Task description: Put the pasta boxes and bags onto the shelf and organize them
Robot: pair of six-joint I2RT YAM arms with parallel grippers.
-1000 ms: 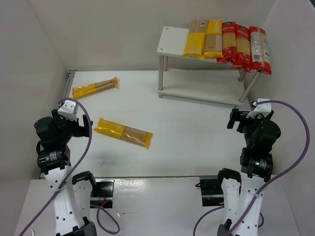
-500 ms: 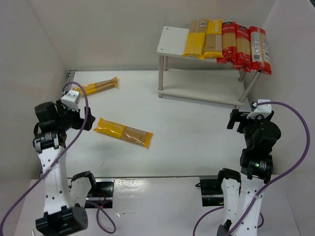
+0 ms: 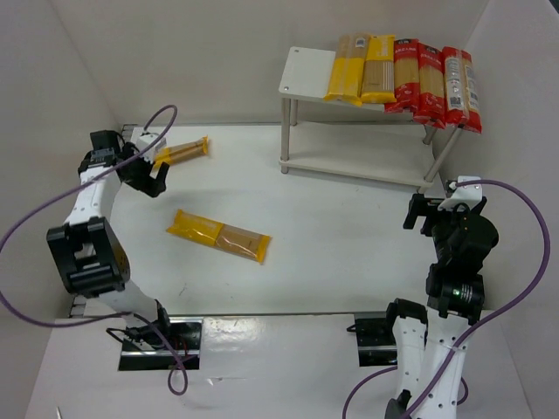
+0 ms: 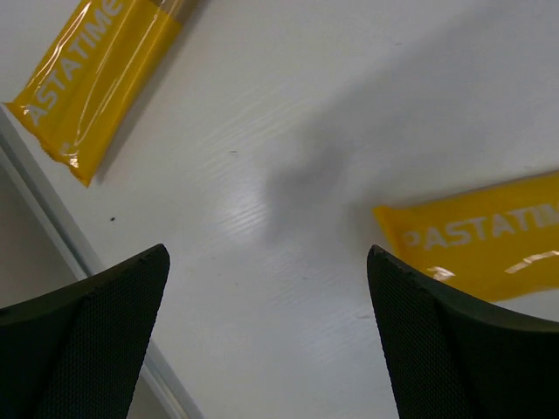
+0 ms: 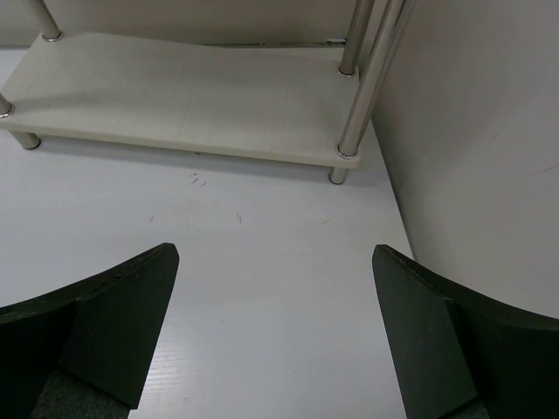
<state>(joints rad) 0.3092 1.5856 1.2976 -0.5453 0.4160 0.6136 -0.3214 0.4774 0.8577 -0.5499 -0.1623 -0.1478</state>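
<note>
The white shelf carries five packets across its top board, two yellow packets lie apart on the table, and the left gripper and right gripper both gape wide, empty.

bright, even light | soft shadows | wrist views slightly blurred

Left tool agape, left arm outstretched; right tool agape, right arm upright
</note>
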